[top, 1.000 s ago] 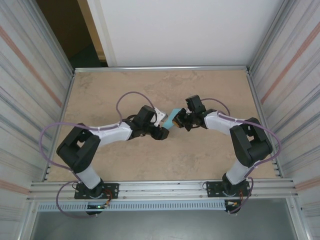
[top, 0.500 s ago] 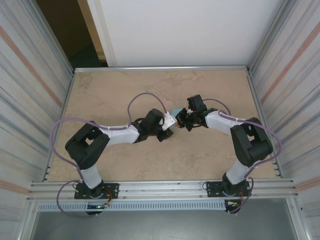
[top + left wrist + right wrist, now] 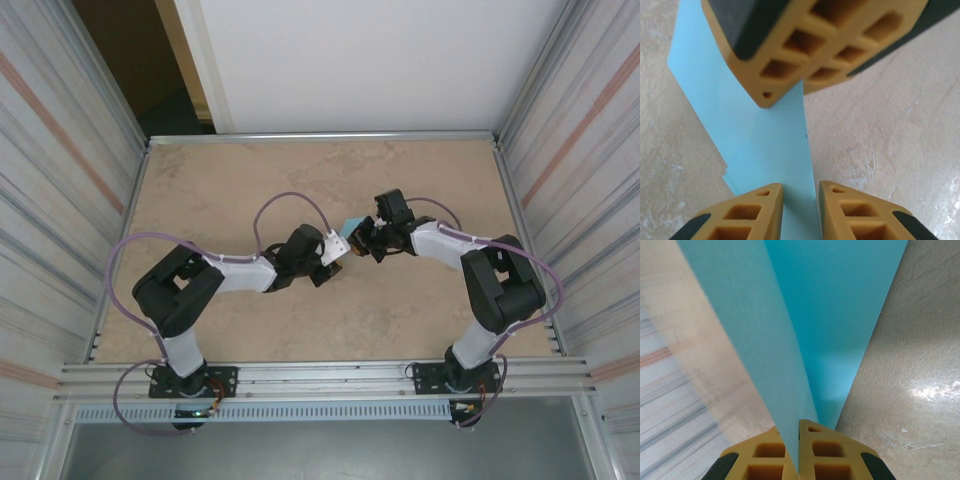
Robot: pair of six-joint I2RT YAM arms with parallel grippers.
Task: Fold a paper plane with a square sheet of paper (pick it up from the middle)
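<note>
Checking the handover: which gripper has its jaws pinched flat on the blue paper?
The right gripper: its jaws meet on the square sheet of paper. The left gripper straddles the paper with its jaws visibly apart.

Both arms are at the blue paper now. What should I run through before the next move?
1. Grip of the right end effector on the square sheet of paper: ok, shut on it.
2. The left end effector straddles the sheet: ok.
3. Left jaws closed onto the sheet: not ok, a gap shows.
4. Clearance between the two end effectors: ok, apart in the left wrist view.
5. Sheet's lower edge clear of the table: cannot tell.
</note>
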